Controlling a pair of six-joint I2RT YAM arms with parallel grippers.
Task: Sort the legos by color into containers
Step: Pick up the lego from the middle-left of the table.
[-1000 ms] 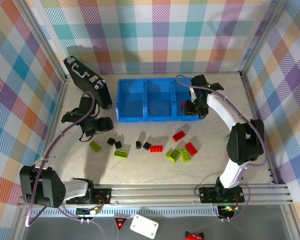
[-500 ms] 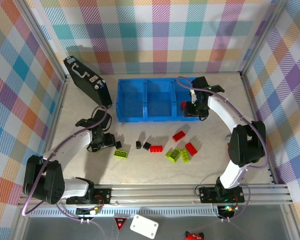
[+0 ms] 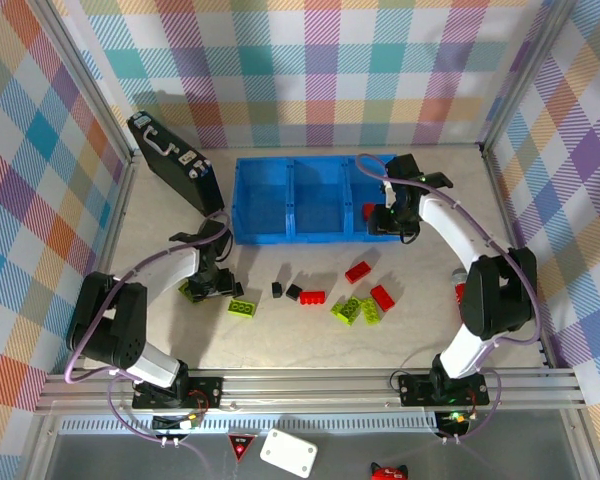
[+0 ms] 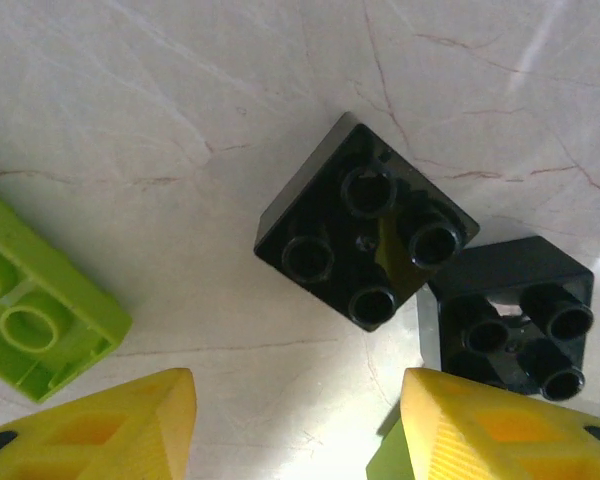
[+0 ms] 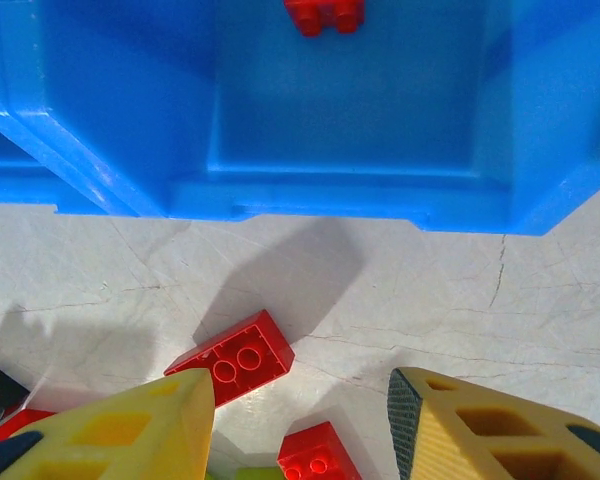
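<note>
The top camera gives us the whole layout. The blue tray [image 3: 300, 238] lies on the table [image 3: 430, 330] with its long axis running left to right, and a black case [image 3: 177, 165] leans beyond its left end. Loose bricks are scattered in front of the tray, among them a lime brick [image 3: 244, 308] lying nearly left to right and a red brick [image 3: 357, 271] set on a diagonal.

The left gripper [image 3: 212, 285] is down at the left end of that scatter, and the right gripper [image 3: 392, 215] hangs at the tray's right compartment.

The left wrist camera adds detail. A square black brick [image 4: 365, 235] sits studs up, turned corner-on like a diamond. A second black brick [image 4: 510, 315] touches its lower right corner, and a lime block [image 4: 35, 310] runs from upper left to lower right. The left gripper [image 4: 290, 430] stands moderately apart, with nothing between its fingers.

From the right wrist we see inside the compartment, where a small red piece [image 5: 323, 12] lies around the middle. On the table below, a red block [image 5: 242, 357] points from lower left to upper right. The right gripper [image 5: 300, 420] is parted and empty.
</note>
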